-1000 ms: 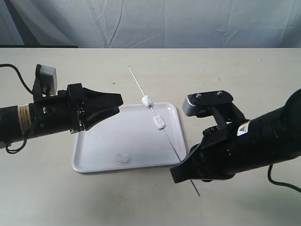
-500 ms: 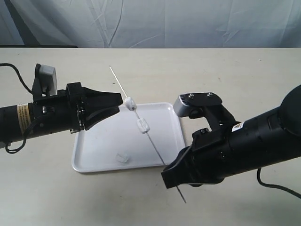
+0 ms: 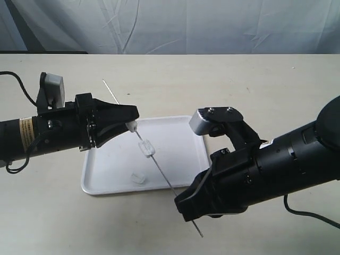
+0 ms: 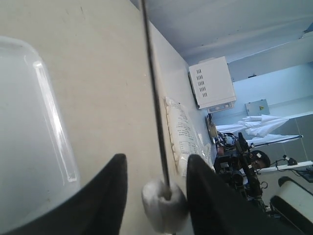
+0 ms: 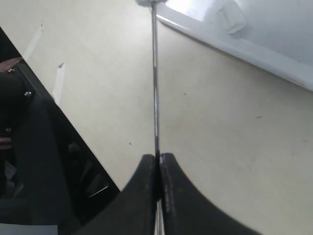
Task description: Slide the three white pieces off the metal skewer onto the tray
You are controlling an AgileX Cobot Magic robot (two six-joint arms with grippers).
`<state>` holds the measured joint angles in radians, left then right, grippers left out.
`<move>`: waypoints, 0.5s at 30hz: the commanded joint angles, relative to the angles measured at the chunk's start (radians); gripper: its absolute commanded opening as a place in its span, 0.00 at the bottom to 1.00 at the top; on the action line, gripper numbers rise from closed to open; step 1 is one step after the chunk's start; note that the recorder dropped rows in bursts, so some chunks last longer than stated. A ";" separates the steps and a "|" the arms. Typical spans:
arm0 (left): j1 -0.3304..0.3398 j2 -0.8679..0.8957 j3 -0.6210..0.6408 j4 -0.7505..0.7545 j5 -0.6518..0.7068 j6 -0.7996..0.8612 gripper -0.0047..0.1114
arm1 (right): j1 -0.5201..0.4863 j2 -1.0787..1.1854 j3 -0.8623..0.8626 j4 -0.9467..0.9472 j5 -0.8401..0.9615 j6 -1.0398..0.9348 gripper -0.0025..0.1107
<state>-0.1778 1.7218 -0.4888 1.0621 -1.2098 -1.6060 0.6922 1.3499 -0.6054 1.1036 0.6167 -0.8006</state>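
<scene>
Evidently the right gripper [image 5: 156,159] clamps the metal skewer [image 3: 166,179], angling it toward eleven o'clock so the left gripper [image 4: 156,160], jaws apart, straddles the uppermost white piece [image 3: 131,125].

Pale beige tabletop [image 3: 223,79] fills most of the exterior view, matte and evenly lit, with soft shadows. Wrinkled grey-white cloth backdrop [image 3: 212,26] across top of frame. Dark strip [image 3: 42,52] at upper left where cloth meets table. Left wrist view: light blue wall [image 4: 274,83], white vented box [image 4: 212,83], clear packet [image 4: 183,137] lying on the table, blurred equipment clutter [image 4: 244,161]. Right wrist view: pale tape strips [image 5: 33,44] on the table.
</scene>
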 commanded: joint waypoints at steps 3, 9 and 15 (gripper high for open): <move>-0.004 -0.010 -0.002 0.042 -0.011 -0.017 0.29 | -0.005 0.003 0.001 0.006 -0.021 -0.016 0.02; -0.004 -0.010 -0.002 0.070 -0.011 -0.033 0.26 | -0.005 0.003 0.001 0.006 -0.026 -0.021 0.02; -0.004 -0.010 -0.002 0.059 -0.011 -0.035 0.25 | -0.005 0.003 0.001 0.004 -0.026 -0.021 0.02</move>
<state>-0.1778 1.7218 -0.4888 1.1249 -1.2098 -1.6367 0.6922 1.3499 -0.6054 1.1060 0.5995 -0.8102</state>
